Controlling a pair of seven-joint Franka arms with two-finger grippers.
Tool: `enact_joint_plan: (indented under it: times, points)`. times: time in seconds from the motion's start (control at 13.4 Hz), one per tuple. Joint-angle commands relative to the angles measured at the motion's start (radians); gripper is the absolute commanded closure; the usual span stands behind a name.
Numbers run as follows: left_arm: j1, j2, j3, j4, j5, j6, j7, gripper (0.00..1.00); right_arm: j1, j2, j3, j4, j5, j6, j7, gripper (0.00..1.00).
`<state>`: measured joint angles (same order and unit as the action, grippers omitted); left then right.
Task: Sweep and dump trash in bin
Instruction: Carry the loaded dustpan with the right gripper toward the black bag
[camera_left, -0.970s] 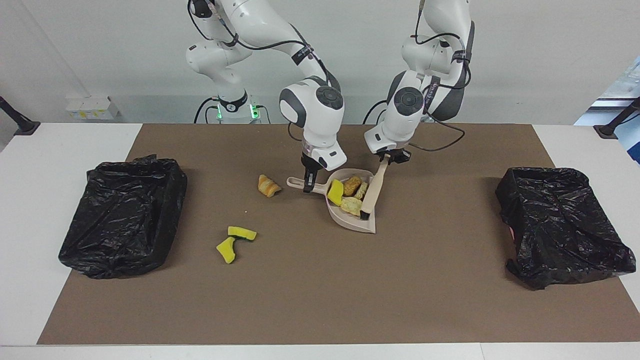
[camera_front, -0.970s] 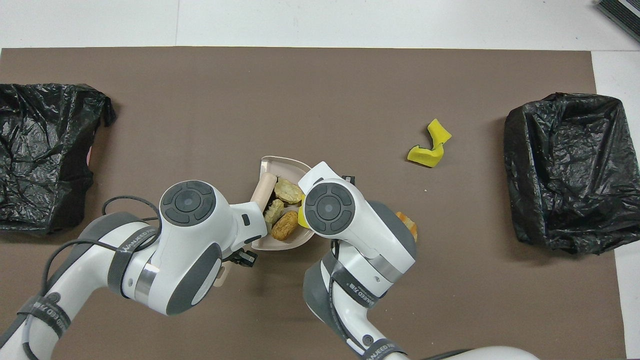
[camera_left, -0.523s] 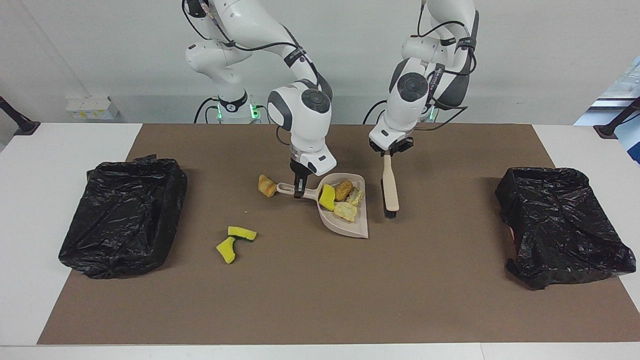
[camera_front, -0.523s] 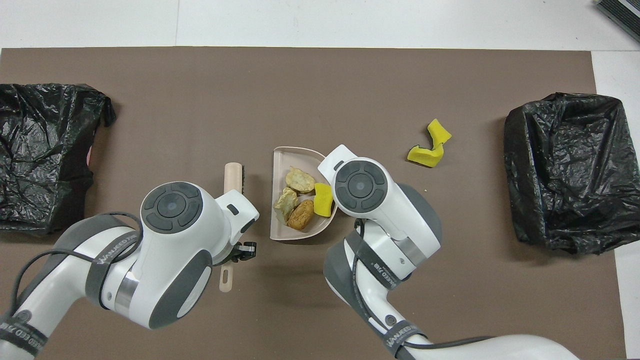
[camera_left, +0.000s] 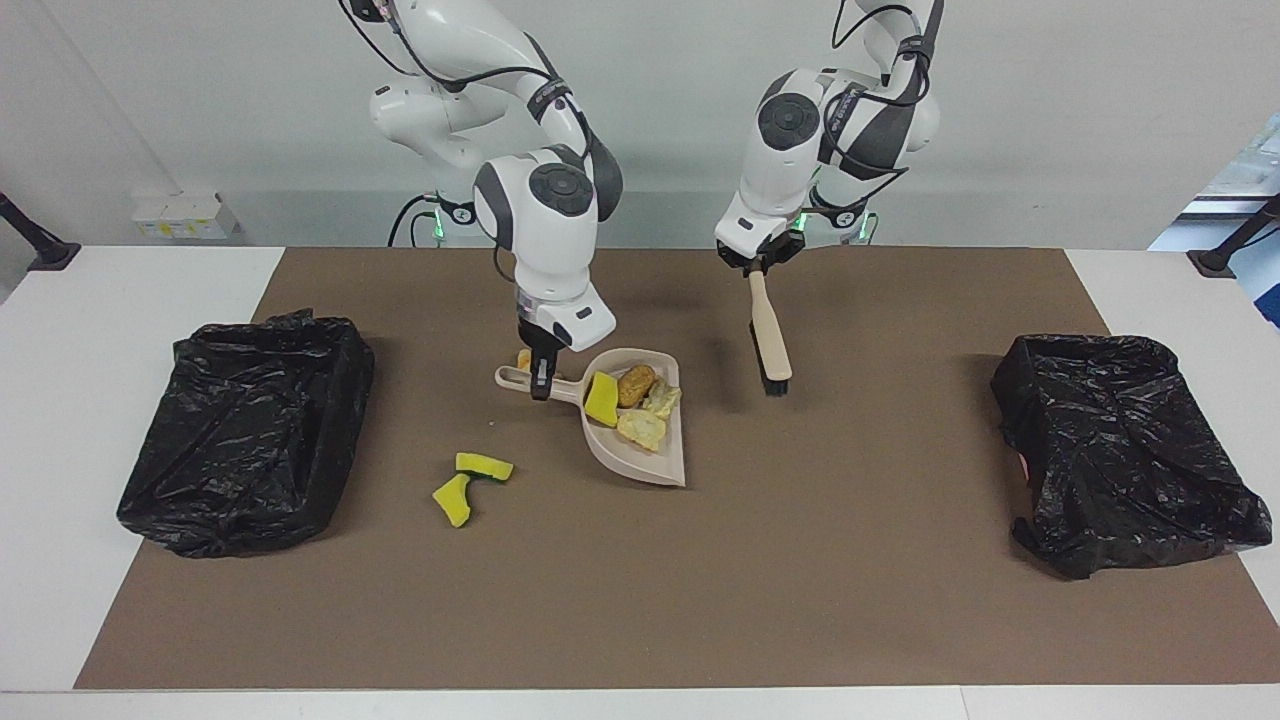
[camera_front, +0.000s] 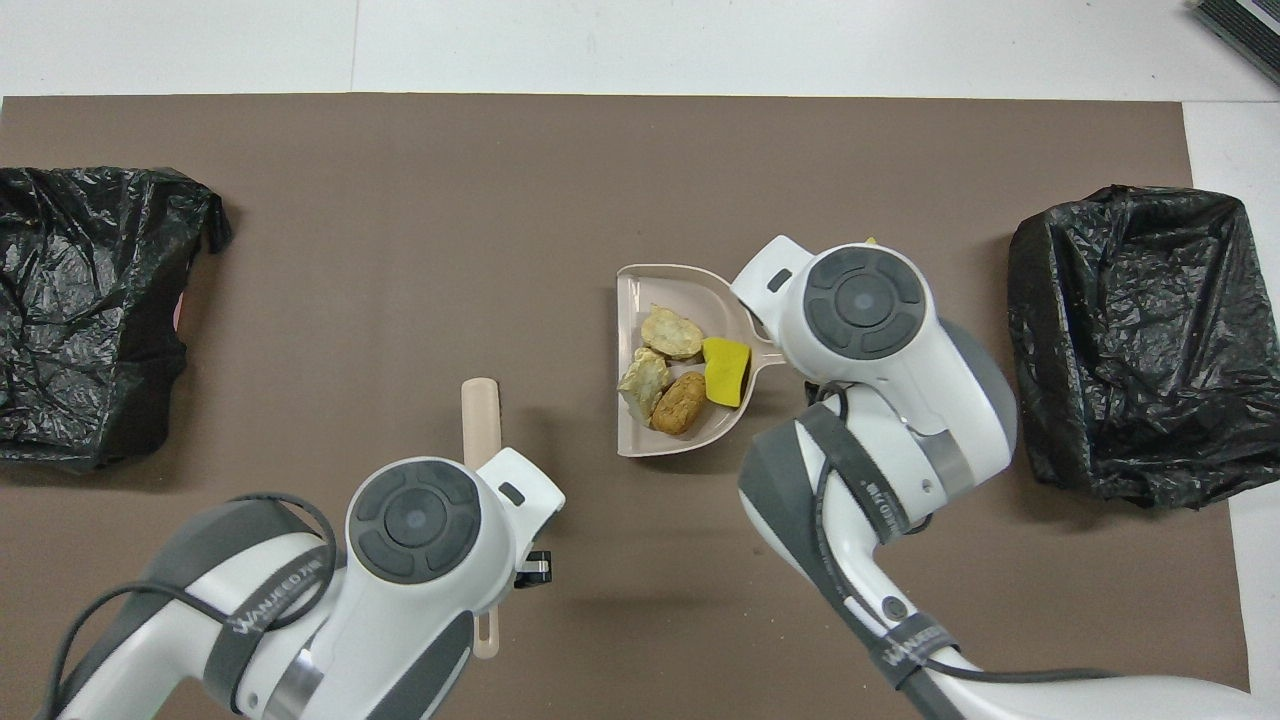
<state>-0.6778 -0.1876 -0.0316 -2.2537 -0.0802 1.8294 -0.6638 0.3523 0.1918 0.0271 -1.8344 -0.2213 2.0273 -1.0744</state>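
On the brown mat (camera_left: 700, 580) near the middle of the table, the beige dustpan (camera_left: 640, 455) is carried by its handle: the right gripper (camera_left: 541, 385) is clamped shut on that handle, with the pan's wide mouth pointing toward the left arm's end of the table. Whether the pan touches the mat or hangs just above it is hard to judge from either view. Four pieces of trash sit inside it: a yellow sponge chunk (camera_left: 601, 399) closest to the handle, a brown bread-like lump (camera_left: 636, 384), and two paler tan lumps (camera_left: 642, 428) beside them. In the overhead view the same four lie bunched together across the pan.

Three more pieces of trash are on the mat. Two yellow sponge chunks with green sides (camera_left: 468, 485) lie touching each other, farther from the robots than the dustpan and toward the right arm's end of the table. An orange-brown lump (camera_left: 523, 359) peeks out just beside the right gripper, mostly hidden by it.

The left gripper (camera_left: 757, 266) is closed on the handle of the beige brush (camera_left: 770, 335), which hangs tilted over the mat beside the dustpan, black bristles at its lower end, apart from the pan.

Two bins lined with black bags stand at the mat's ends, one (camera_left: 245, 430) at the right arm's end and one (camera_left: 1125, 450) at the left arm's end.
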Motion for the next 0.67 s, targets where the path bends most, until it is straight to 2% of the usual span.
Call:
enact_joint_plan:
  times: [0.0,0.3,0.6]
  points:
    - [-0.109,-0.130,0.012,-0.166,-0.004,0.088,-0.101,1.00,-0.102,-0.023,0.010,0.036,0.087,-0.041,-0.161,1.00]
    - [-0.248,-0.164,0.010,-0.268,-0.015,0.160,-0.164,1.00,-0.258,-0.023,0.005,0.075,0.172,-0.042,-0.393,1.00]
    - [-0.342,-0.151,0.010,-0.340,-0.102,0.269,-0.197,1.00,-0.452,-0.012,0.005,0.110,0.244,-0.044,-0.608,1.00]
